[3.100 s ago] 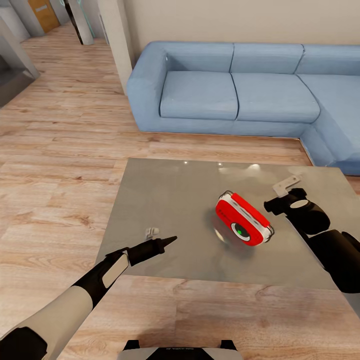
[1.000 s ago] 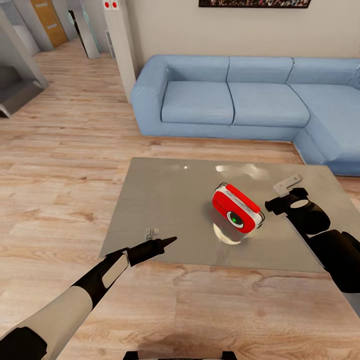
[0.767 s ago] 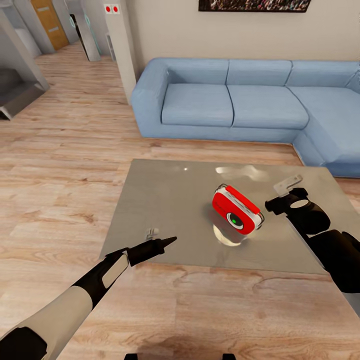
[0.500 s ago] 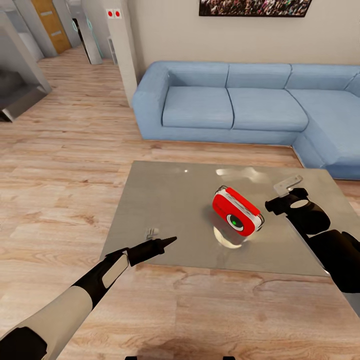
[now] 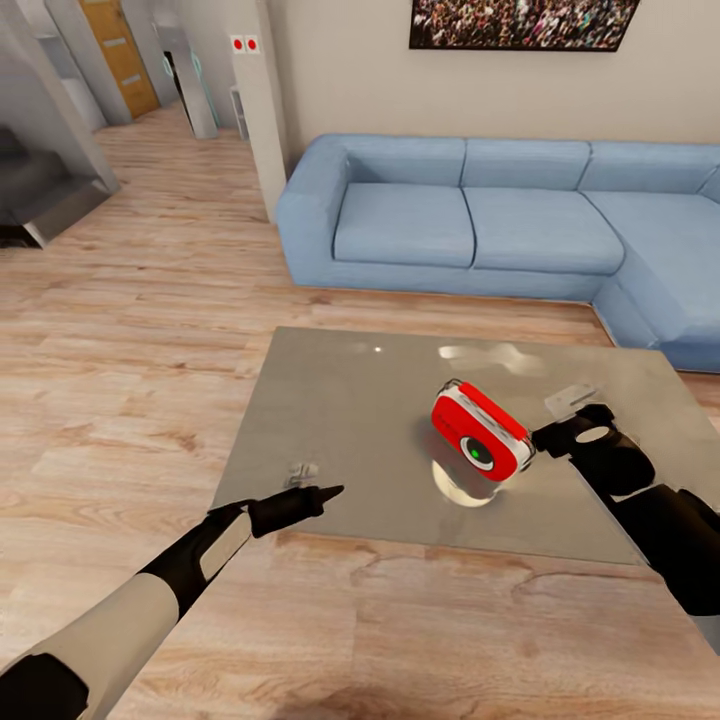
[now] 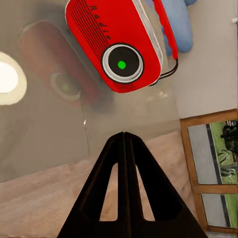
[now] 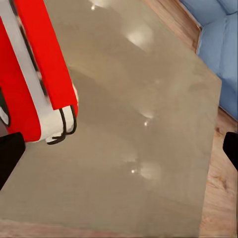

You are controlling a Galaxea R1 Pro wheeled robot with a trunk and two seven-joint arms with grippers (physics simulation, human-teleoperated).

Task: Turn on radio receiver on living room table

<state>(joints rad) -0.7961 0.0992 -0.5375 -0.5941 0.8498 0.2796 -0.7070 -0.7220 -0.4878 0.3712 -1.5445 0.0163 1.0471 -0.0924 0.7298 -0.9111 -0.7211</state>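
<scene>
The left hand [image 5: 318, 494] hovers at the near edge of the bench [image 5: 340, 430], its fingers pressed together into one dark point aimed toward the radio receiver [image 5: 481, 444]. The right hand [image 5: 552, 437] sits just beside the radio's right end, and its fingers stand wide apart, with only their dark tips at the edges of the right wrist view. The red radio rests tilted on the glossy grey top, right of centre, a green light [image 6: 121, 64] glowing in its round dial. Beyond the bench a blue sofa [image 5: 470, 215] lines the beige wall under a crowd photo [image 5: 522, 22].
</scene>
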